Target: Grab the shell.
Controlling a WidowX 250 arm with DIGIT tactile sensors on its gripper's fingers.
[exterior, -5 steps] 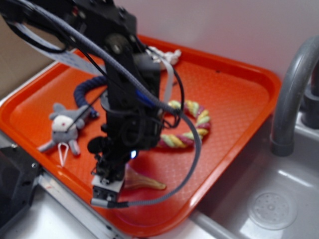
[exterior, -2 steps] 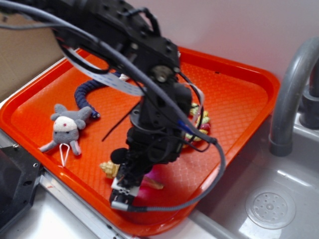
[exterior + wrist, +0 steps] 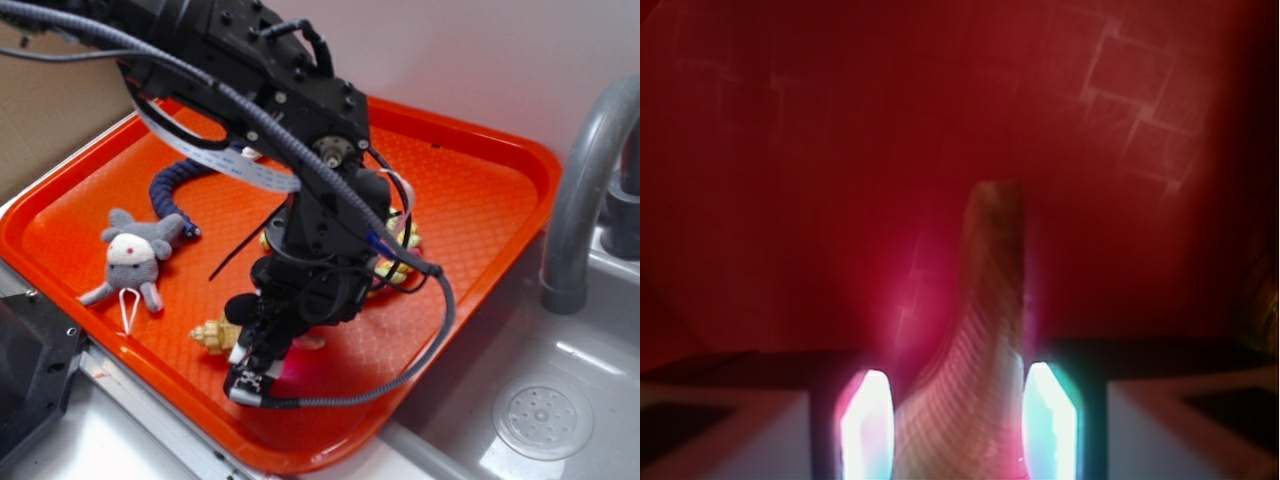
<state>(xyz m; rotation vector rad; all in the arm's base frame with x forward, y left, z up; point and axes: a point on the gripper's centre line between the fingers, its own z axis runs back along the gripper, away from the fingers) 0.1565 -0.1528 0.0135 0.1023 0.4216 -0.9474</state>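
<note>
We see the gripper (image 3: 262, 352) lowered onto the orange tray (image 3: 500, 190), near the tray's front edge. The shell (image 3: 215, 334) lies on the tray floor right there: its knobbly wide end sticks out beside the gripper on the side toward the toy mouse (image 3: 134, 258), and the rest of it runs under the arm, where we lose sight of it in the exterior view. From the wrist view the shell (image 3: 980, 360) runs up the middle between the two fingers (image 3: 865, 420), its narrow tip pointing away from the camera over the red tray floor. The jaws stand on either side of the shell, close against its flanks, but the blur and glare keep us from telling whether they already press on it or are merely released around it.

Behind the arm a twisted yellow, pink and green rope (image 3: 400, 250) is partly hidden. A dark blue rope (image 3: 170, 190) lies toward the back left corner of the tray. Beside the tray, a grey tap (image 3: 580, 190) rises over the sink (image 3: 545, 420).
</note>
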